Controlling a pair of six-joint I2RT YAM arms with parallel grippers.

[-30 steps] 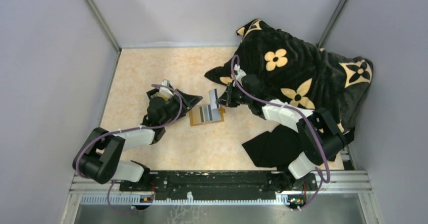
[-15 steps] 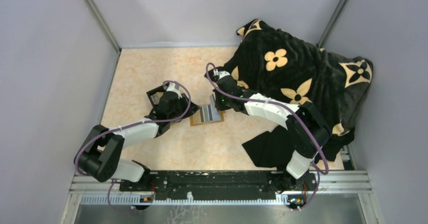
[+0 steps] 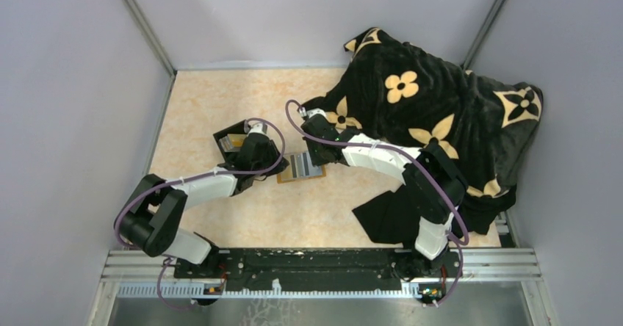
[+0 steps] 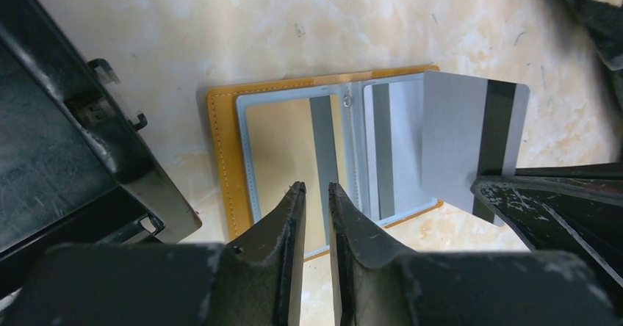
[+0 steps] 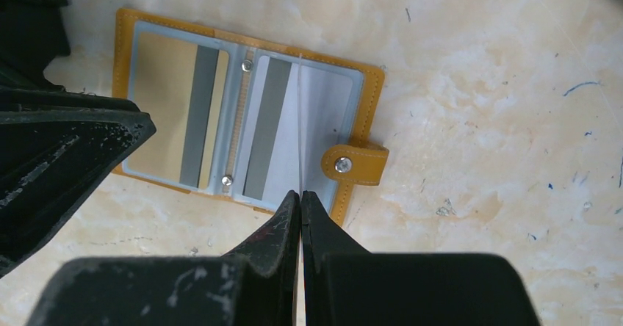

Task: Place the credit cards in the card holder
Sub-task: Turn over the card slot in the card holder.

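While the right gripper (image 5: 301,197), clamped on the grey card (image 4: 470,139), hangs over the open card holder (image 4: 224,164) near the middle of the table (image 3: 213,91), it should angle the card's edge into the right pocket, and the left gripper (image 4: 316,190), jaws barely apart and empty, should pin the left page flat.

Grey walls (image 3: 66,84), marbled beige tabletop (image 3: 213,98)

The orange-tan leather-like card holder (image 4: 220,157) has pale grey-blue clear pockets; the golden-tan plastic card (image 4: 279,146) carries one mid-grey stripe, the silver-grey plastic card (image 4: 464,135) one darker charcoal stripe. The cream-peach marbled tabletop (image 3: 213,98) shows faint white veining and a few small blue flecks. The black plush blanket (image 3: 448,106) bears tan four-petal flower and star motifs; the open rectangular box (image 4: 51,142) is plain black, scuffed grey.
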